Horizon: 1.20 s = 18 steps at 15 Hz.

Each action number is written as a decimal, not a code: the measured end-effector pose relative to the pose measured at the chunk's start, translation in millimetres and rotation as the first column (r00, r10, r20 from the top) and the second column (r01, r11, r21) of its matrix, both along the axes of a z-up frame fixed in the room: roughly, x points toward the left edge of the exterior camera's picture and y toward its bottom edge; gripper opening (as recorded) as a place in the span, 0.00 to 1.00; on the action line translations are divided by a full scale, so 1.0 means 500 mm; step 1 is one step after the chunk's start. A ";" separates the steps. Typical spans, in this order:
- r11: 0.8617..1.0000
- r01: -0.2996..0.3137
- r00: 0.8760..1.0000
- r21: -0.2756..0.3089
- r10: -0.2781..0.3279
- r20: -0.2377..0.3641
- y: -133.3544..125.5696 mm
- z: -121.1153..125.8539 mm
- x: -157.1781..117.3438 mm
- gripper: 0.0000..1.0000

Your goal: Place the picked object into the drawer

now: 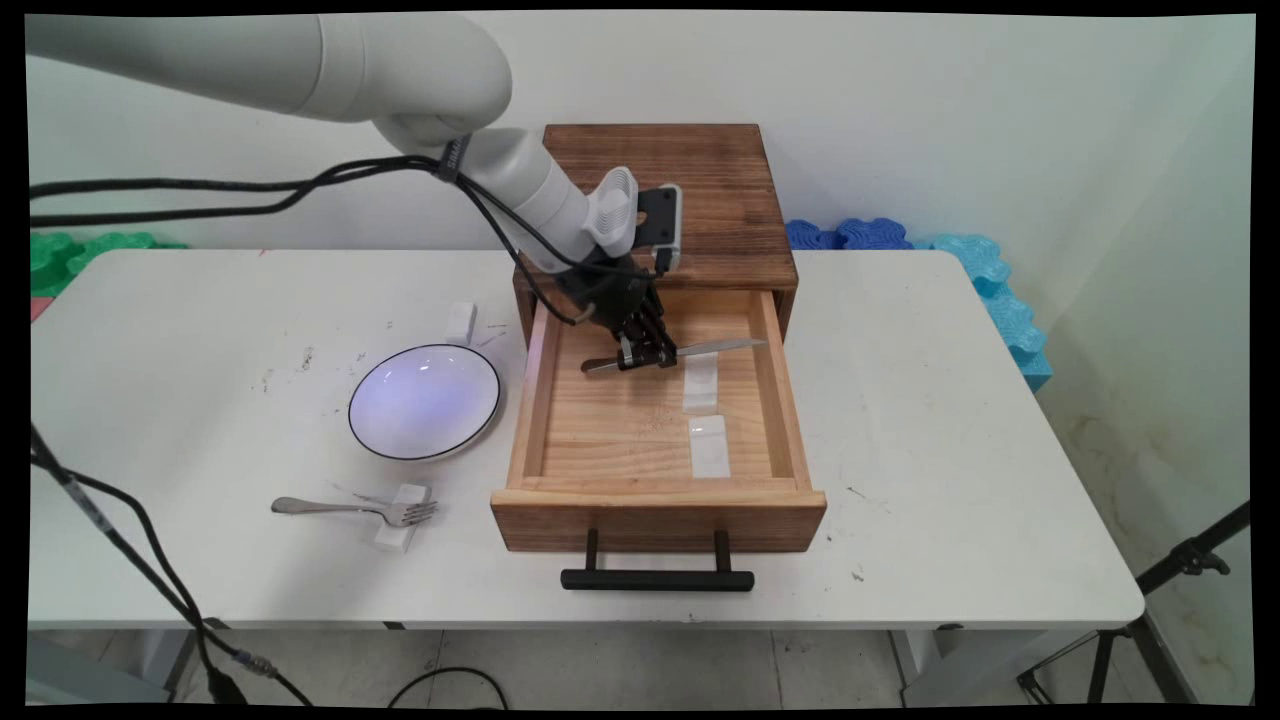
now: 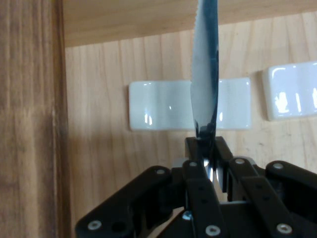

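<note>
My gripper [image 1: 643,357] is shut on a metal table knife [image 1: 690,353], held level inside the open wooden drawer [image 1: 540,400]. In the hand view the knife [image 2: 205,84] runs up from between my fingers [image 2: 205,148], its serrated blade passing over a white rest [image 2: 148,105]. A second white rest [image 2: 290,96] lies to the right of it. In the main view the two rests [image 1: 700,380] [image 1: 709,447] lie on the drawer floor, the blade above the farther one.
The drawer belongs to a dark wooden cabinet [image 1: 690,190]; its black handle [image 1: 657,578] points at the table's near edge. Left of it stand a white bowl [image 1: 424,401], a fork [image 1: 350,509] on a white rest [image 1: 402,517], and another white rest [image 1: 459,322].
</note>
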State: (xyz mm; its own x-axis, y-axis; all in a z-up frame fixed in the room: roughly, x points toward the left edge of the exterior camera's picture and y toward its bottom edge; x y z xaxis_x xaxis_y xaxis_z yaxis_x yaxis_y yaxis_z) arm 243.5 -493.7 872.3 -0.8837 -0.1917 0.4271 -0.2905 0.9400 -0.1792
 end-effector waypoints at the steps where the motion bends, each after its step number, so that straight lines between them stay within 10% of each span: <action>1: 1.000 -0.001 1.000 0.002 0.001 0.001 -0.002 -0.007 0.000 0.00; 18: 1.000 -0.009 1.000 0.019 0.010 -0.012 -0.023 -0.063 0.002 0.00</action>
State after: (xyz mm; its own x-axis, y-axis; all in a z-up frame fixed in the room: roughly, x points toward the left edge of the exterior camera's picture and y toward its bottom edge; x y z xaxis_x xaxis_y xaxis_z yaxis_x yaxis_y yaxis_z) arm 244.4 -505.1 840.8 -0.8764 -0.2081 0.4343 -0.3014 0.9404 -0.1576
